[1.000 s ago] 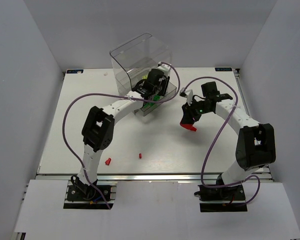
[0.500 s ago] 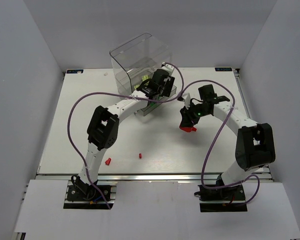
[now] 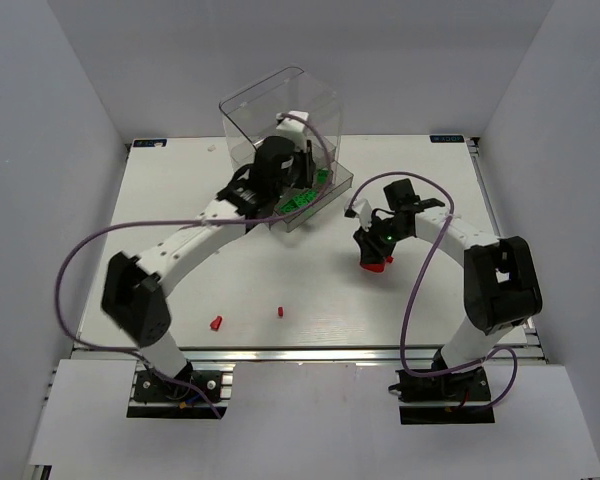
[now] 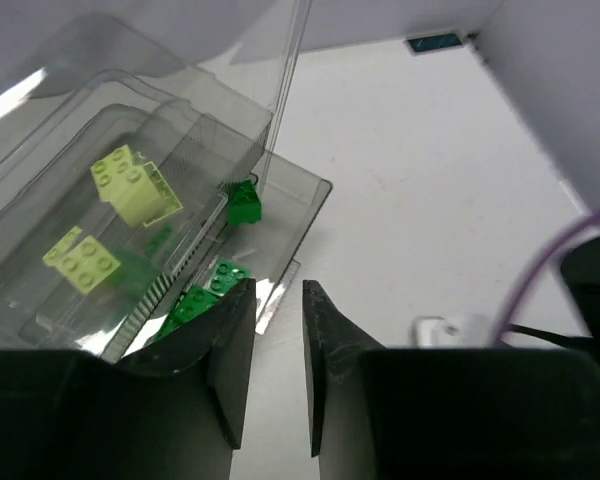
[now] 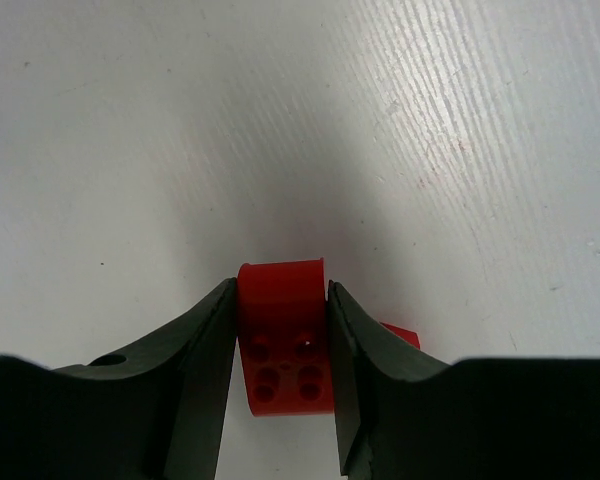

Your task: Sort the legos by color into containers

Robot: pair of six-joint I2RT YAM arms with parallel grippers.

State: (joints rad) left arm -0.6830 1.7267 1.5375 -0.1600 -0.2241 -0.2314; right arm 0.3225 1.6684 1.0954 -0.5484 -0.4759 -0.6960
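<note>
Meanwhile the right gripper (image 5: 280,288) clamps a red brick (image 5: 280,352) low over the tabletop (image 5: 430,120), apart from the drawers (image 4: 302,205). The left gripper (image 4: 277,300), jaws slightly parted and empty, hovers beside the drawers, which hold green bricks (image 4: 216,284) and yellow-green bricks (image 4: 130,185). Two small red pieces (image 3: 216,323) lie near the front edge.

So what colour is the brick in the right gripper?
Red. The brick shows best in the right wrist view, pinched by the right gripper.

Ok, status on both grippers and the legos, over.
Left gripper empty, jaws slightly apart, at the drawers. Right gripper shut on red brick. Three small red pieces loose on table.
</note>
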